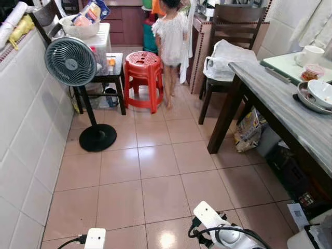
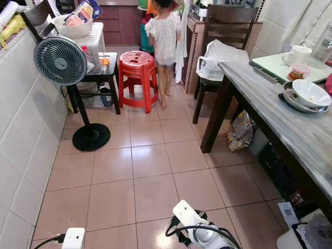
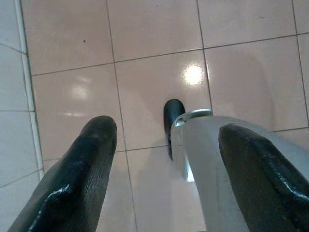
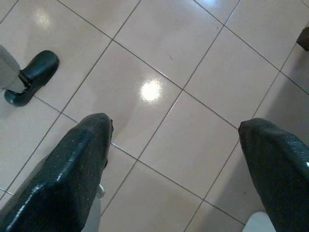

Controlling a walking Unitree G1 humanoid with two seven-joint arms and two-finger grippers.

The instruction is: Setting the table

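The dining table [image 1: 290, 111] is the reference; its long axis runs away from the robot along the tiled wall. On it sit a white bowl [image 1: 320, 92] nested in a metal dish [image 1: 306, 98], partly cut off by the frame edge. Beyond them stand a white mug [image 1: 311, 54] and a small lidded container [image 1: 313, 71] on a green board [image 1: 282, 65]. A chair [image 1: 228, 36] carrying a white bag [image 1: 223, 59] stands at the table's far end.

Left gripper [image 3: 166, 159] and right gripper [image 4: 176, 159] hang over the floor, fingers spread wide, holding nothing.

A person [image 1: 170, 36] stands beyond the table, beside a red stool [image 1: 142, 72]; a fan [image 1: 71, 62] stands well apart.
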